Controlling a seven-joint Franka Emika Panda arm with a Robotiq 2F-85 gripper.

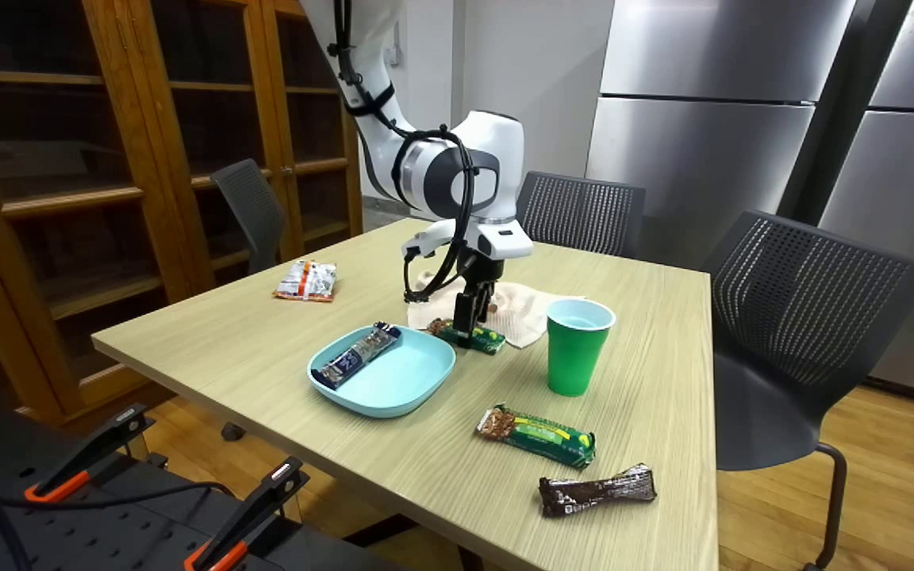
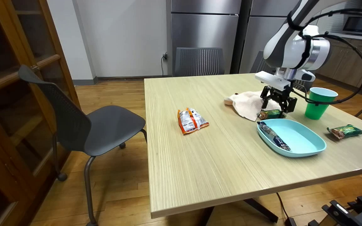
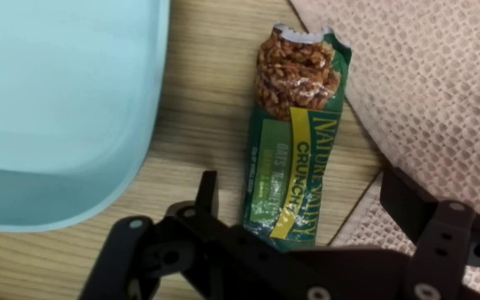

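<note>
Wrist view: my gripper (image 3: 299, 183), jaws spread wide astride a granola bar (image 3: 294, 141).
That bar lies mid-frame, a blue plate (image 3: 56, 104) at left and a pale cloth (image 3: 423, 75) at upper right. In an exterior view I see a green cup (image 1: 576, 357) right of centre, near the gripper; in an exterior view a snack bag (image 2: 193, 121) lies at mid-frame, the gripper to its right.

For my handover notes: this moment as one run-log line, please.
End effector: open, jaws either side of green bar; green bar: on table, ungripped; blue plate: holds dark-wrapped bar; green cup: upright
</note>
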